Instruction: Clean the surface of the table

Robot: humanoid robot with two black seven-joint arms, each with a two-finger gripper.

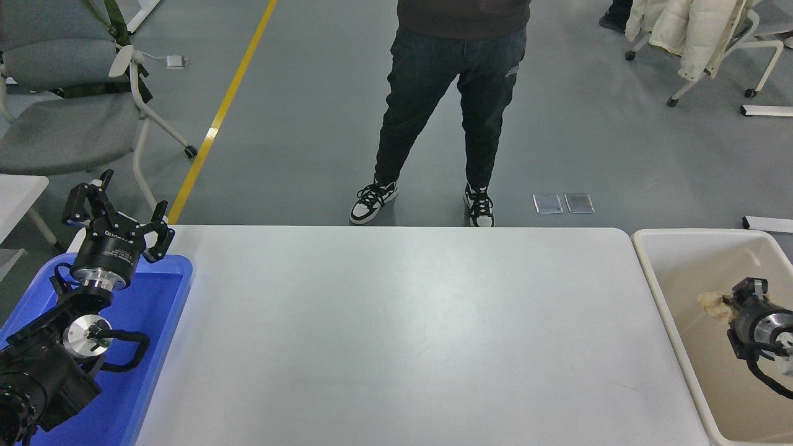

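1. Desk surface (403,334): broad matte white top with rounded corners, filling the middle of the scene from the near edge to the far edge. Nothing lies on the bare white area.
2. Blue tray (166,322): at the left end of the desk, its right rim lying over the white top.
3. Beige tub (666,310): just beside the right end of the desk, its pale rim running along the desk's right edge.
4. Left gripper (118,217): parked at the far left, above the far end of the blue tray. Its fingers (160,232) are spread wide apart and have hold of nothing.
5. Right gripper (726,305): comes in from the right edge and sits inside the beige tub, pointing left. Its fingers are closed around a crumpled tan wad (712,305), which sticks out to the left of them, above the tub's floor.
6. Person (455,93): standing on the grey floor at the far side of the desk, in dark trousers and black-and-white trainers, feet just beyond the far edge.
7. Grey chair (62,118): on castors at the far left.
8. Yellow floor line (220,114): runs slantwise from the far side towards the desk's far left corner.
9. Chair with a cream coat (687,31): draped over it, at the far right.
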